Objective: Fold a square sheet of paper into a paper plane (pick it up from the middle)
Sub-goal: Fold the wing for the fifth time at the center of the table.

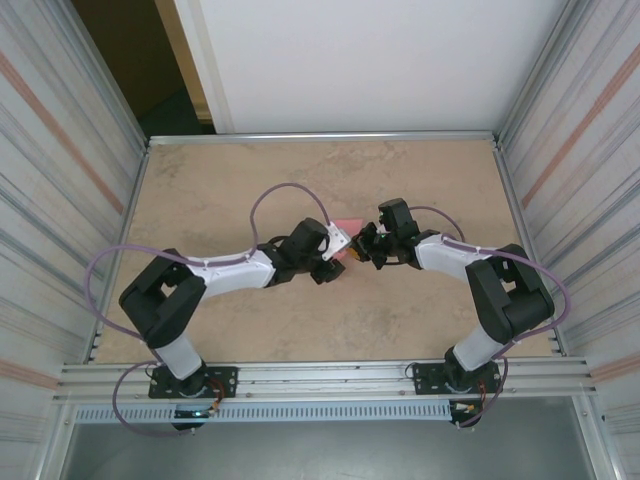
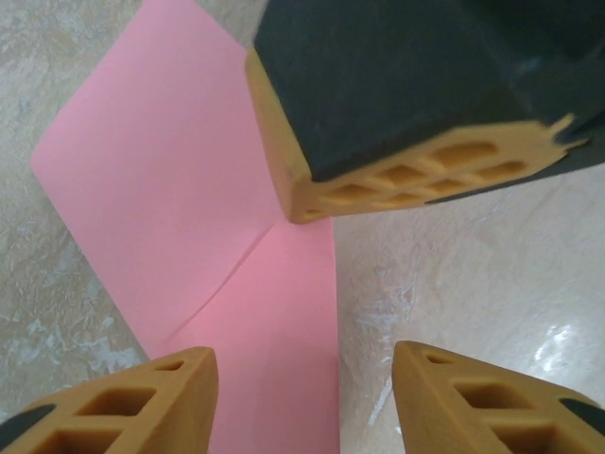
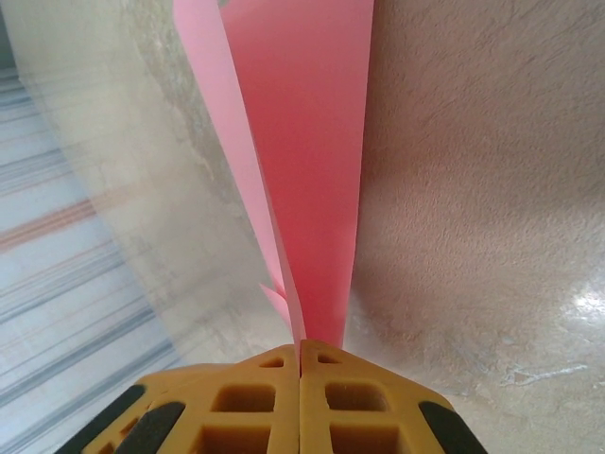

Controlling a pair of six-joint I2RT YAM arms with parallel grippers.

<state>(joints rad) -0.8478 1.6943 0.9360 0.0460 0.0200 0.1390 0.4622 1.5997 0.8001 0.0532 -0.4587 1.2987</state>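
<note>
The right end effector point(image 3: 301, 364) is fully closed, its two orange fingertips pressed together on an edge of the pink sheet of paper point(image 3: 307, 142), which runs away from the pinch as a long narrow strip with a second layer folded up along its left side. The left end effector point(image 2: 302, 378) is partly open and holds nothing: its orange fingers point(image 2: 142, 407) stand apart, one over the paper's lower part and the other over bare bench point(image 2: 492, 284), with the paper's straight right edge running down the gap between them. In the left wrist view the sheet spreads up and to the left as a slanted pink shape, crossed by a soft curved crease line, and the black and orange tip of the right end effector meets the paper near its right edge. The sheet is lifted a little at the pinched edge. From the top camera the two arms reach inward and nearly meet over the middle of the mottled beige bench, and a small corner of pink shows between them.
</note>
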